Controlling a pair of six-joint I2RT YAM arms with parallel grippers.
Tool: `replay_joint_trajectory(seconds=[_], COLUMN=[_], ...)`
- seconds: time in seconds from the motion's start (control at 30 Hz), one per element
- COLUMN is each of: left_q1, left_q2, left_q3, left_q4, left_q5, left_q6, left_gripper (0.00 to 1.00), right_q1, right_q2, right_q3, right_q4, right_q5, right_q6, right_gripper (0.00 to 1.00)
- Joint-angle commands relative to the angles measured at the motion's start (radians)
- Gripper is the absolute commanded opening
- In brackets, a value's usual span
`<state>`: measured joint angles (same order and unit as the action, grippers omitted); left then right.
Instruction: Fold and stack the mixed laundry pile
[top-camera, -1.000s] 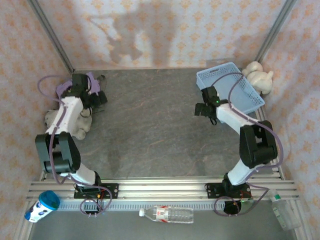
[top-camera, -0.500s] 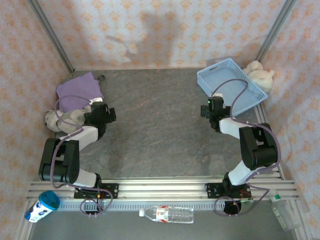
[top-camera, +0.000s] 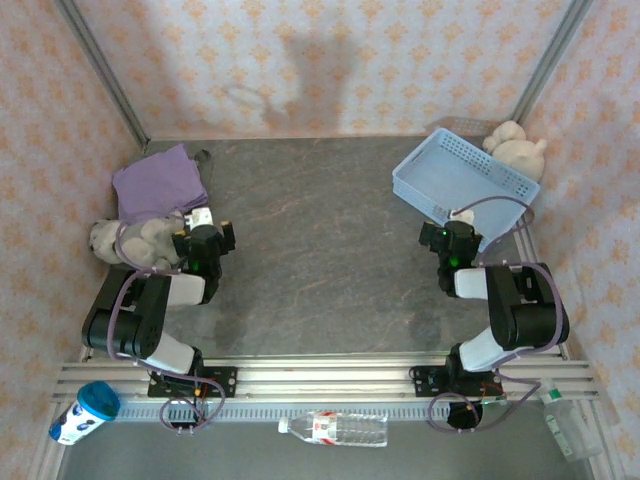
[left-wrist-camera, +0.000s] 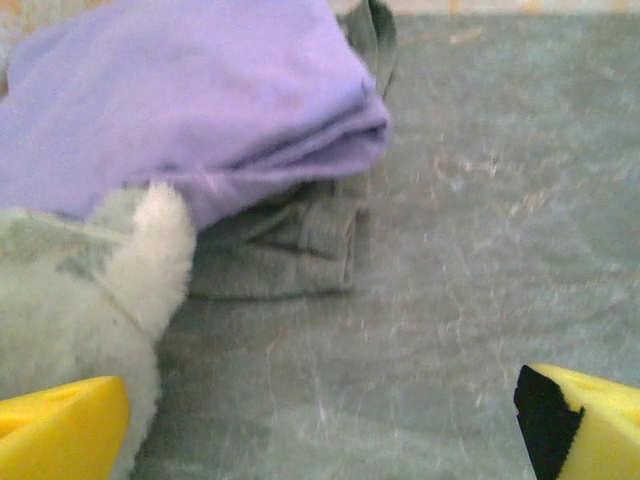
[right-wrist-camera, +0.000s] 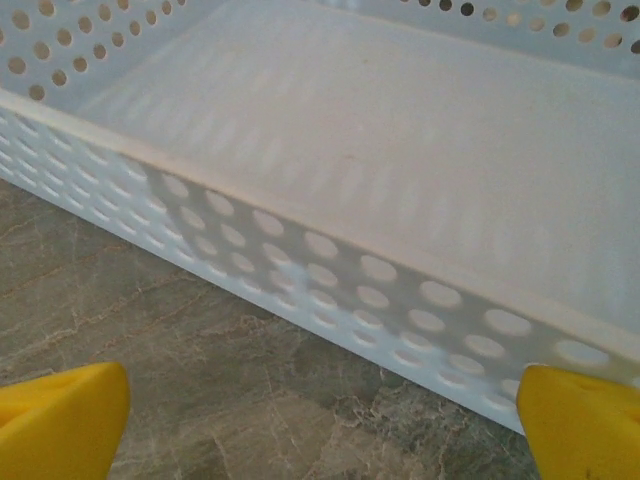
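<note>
Lavender T-shirt (top-camera: 158, 180) lies folded far left on the table (top-camera: 320, 260), atop the olive garment (left-wrist-camera: 290, 245), a plush toy (top-camera: 130, 240) against it. Left gripper (left-wrist-camera: 320, 425) faces them, jaws spread, empty; right gripper (right-wrist-camera: 320, 425), likewise spread, faces the basket (right-wrist-camera: 330, 255).

I see the grey-olive garment (left-wrist-camera: 290, 245) mostly buried under the purple shirt (left-wrist-camera: 180, 110), which runs off my left wrist view's edge. Just in front of the shirt, the plush toy (left-wrist-camera: 70, 290) is cropped and blurred.
</note>
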<state>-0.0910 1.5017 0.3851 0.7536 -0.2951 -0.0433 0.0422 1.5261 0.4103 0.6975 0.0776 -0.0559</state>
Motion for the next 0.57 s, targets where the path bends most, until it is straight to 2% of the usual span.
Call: replay_joint_trajectory(seconds=[0.0, 0.03, 0.07, 0.53], left_q1=[0.005, 0.005, 0.006, 0.006], left_q2=[-0.01, 0.003, -0.009, -0.005], left_q3=[0.03, 0.017, 0.028, 0.024], left_q4=[0.005, 0.047, 0.004, 0.02], left_q5=[-0.014, -0.02, -0.016, -0.02], left_q6=[0.009, 0.018, 0.009, 0.011], left_gripper=[1.0, 1.0, 1.0, 1.0], right_q1=[-0.008, -0.008, -0.008, -0.011], right_q2=[0.0, -0.007, -0.004, -0.004], right_q3=[0.008, 0.01, 0.011, 0.013], right_q4=[0.092, 0.073, 0.081, 0.073], right_q5=[-0.004, -0.006, -0.006, -0.032], right_q6=[0.014, 0.014, 0.014, 0.007], right_gripper=[0.99, 0.99, 0.99, 0.99])
